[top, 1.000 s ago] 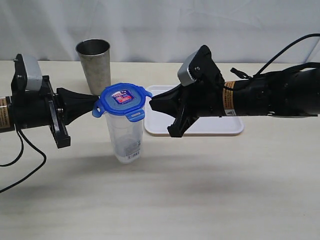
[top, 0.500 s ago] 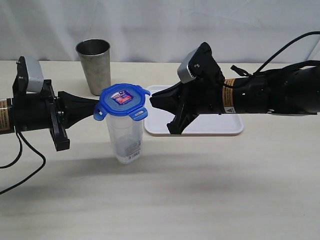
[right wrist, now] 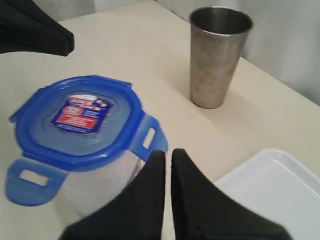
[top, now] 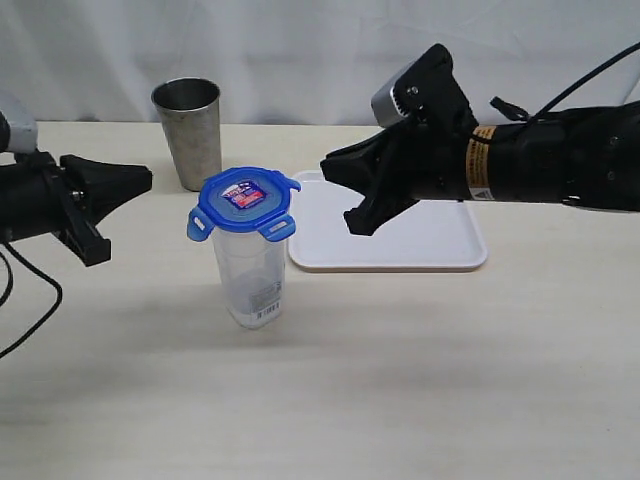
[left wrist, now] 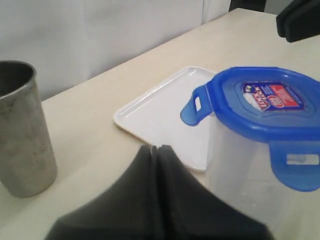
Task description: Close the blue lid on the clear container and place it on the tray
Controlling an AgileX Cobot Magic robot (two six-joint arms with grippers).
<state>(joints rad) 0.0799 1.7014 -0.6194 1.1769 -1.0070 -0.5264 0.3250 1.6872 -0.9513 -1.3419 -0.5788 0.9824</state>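
Withdrawn: left gripper [top: 147, 178], right gripper [top: 326, 165]; blue lid [top: 244, 200] between, clear of both

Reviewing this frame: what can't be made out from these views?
Exterior view: part of the tray hidden behind the right gripper.
Left wrist view: base of the clear container, behind the left gripper and cut off.
All views: print on the sticker of the blue lid, too small or blurred.

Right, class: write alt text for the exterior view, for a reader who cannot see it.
A clear container with a blue lid on top, flaps sticking out, stands on a table. The shut left gripper and right gripper hover either side, touching nothing. Behind are a white tray and a metal tumbler.
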